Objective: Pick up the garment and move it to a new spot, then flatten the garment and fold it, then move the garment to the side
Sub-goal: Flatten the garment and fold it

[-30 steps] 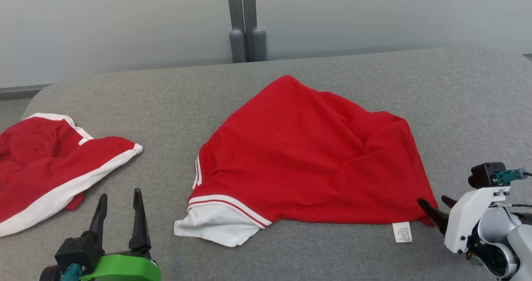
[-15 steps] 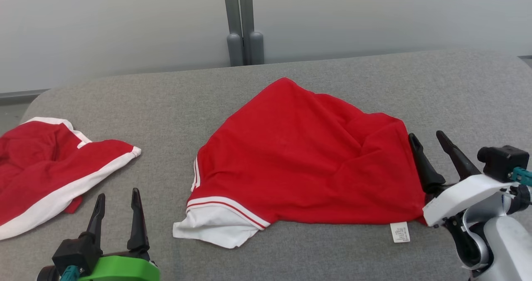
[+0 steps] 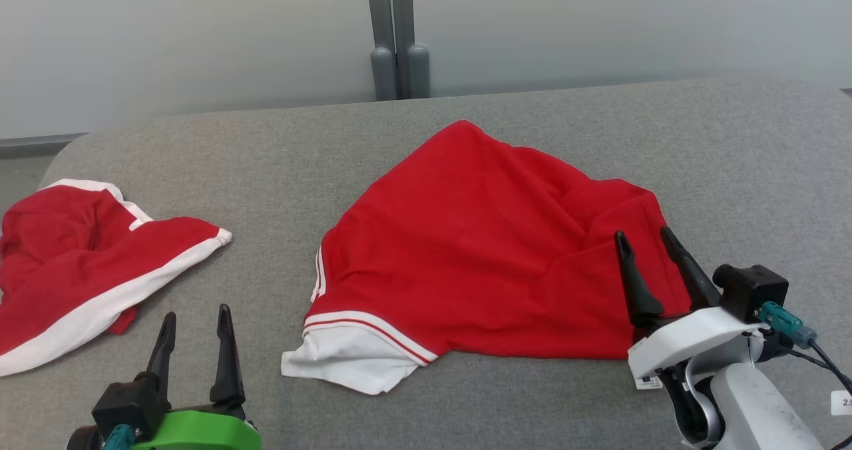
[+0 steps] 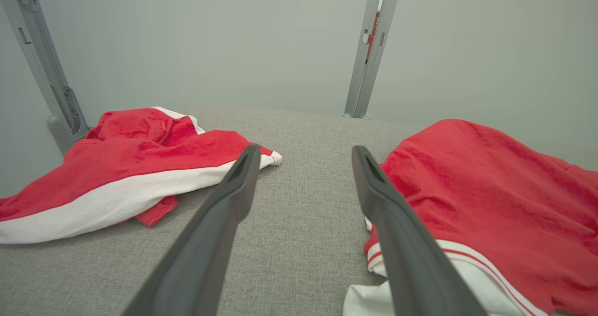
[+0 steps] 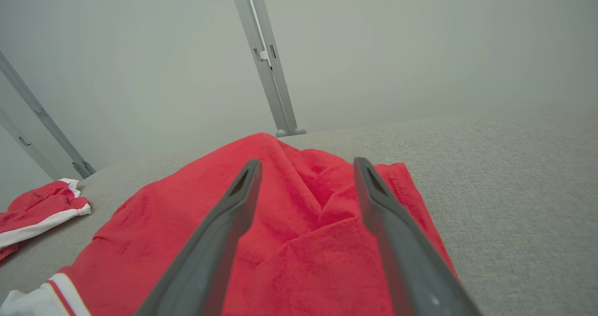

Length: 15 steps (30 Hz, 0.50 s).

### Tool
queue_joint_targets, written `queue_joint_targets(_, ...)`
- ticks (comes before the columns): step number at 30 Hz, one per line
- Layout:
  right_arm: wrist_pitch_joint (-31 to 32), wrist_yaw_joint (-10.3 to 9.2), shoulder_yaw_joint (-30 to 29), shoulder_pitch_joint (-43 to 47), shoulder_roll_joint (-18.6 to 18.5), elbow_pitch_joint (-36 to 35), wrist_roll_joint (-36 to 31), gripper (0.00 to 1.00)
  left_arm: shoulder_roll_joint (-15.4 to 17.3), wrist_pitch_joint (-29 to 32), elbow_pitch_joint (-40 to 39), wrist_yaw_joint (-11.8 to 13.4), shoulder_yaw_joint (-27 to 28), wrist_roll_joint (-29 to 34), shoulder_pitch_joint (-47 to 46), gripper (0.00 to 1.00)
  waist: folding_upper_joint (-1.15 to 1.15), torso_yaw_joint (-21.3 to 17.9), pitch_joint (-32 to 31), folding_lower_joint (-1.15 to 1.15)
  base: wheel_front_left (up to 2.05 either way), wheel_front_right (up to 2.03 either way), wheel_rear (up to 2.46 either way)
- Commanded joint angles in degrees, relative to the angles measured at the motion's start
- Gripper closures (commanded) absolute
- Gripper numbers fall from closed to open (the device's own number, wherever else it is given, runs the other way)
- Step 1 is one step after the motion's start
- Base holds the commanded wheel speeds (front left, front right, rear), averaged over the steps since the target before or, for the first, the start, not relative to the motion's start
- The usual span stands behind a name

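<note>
**Status: flattening stage, not complete.**

1. Right gripper: jaws released and spread wide, grasping nothing. The garment lies directly beneath and ahead of these jaws. Its near right corner sits under the fingers, and its bulk extends ahead and to their left. Whether the fingertips touch the cloth cannot be told.

2. Left gripper: jaws released, spread wide, empty. The garment's white-cuffed sleeve lies just ahead and to the right of these jaws, apart from them. A second garment lies ahead and to their left, well apart from the first.

3. Garment condition: it rests free on the worktop, roughly between the two pairs of jaws. It is spread but not flat. Ridges and a pucker run through the cloth ahead of the right jaws, the far edge rises to a peak, and the sleeve is bunched at the near left.

4. Assessment:
   - The pick-up and relocation appear to be finished, since the garment lies released in open space.
   - Flattening is judged to be under way: the right-side creases, the peak and the sleeve need drawing out.
   - No fold has been made.
   - The move to the side remains.
</note>
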Motion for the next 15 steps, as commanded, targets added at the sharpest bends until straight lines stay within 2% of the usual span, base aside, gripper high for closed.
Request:
queue_joint_targets(1, -0.4, 0.03, 0.1, -0.8, -0.4, 0.4, -0.1, 0.00, 0.5, 0.3, 0.5, -0.3, -0.2, -0.2, -0.5, 0.00, 0.00, 0.1, 0.0, 0.00, 0.00, 0.00, 0.00)
queue_joint_targets(6, -0.7, 0.03, 0.4, -1.5, -1.0, 1.6, 0.3, 0.00, 1.4, 3.8, 2.5, -1.4, -1.5, -1.5, -1.2, 0.00, 0.00, 0.4, 0.2, 0.00, 0.00, 0.00, 0.00)
queue_joint_targets(11, -0.8, 0.03, 0.5, -2.0, -1.6, 2.5, 0.6, 0.00, 3.9, 15.6, 5.0, -3.2, -5.9, -4.3, -0.9, 0.00, 0.00, 0.0, 0.6, 0.00, 0.00, 0.00, 0.00)
queue_joint_targets(15, -0.9, 0.03, 0.1, -2.5, -2.0, 2.7, 0.8, 0.00, 6.1, 24.4, 4.6, -3.6, -8.6, -7.7, -1.3, 0.00, 0.00, -0.9, 1.5, 0.00, 0.00, 0.00, 0.00)
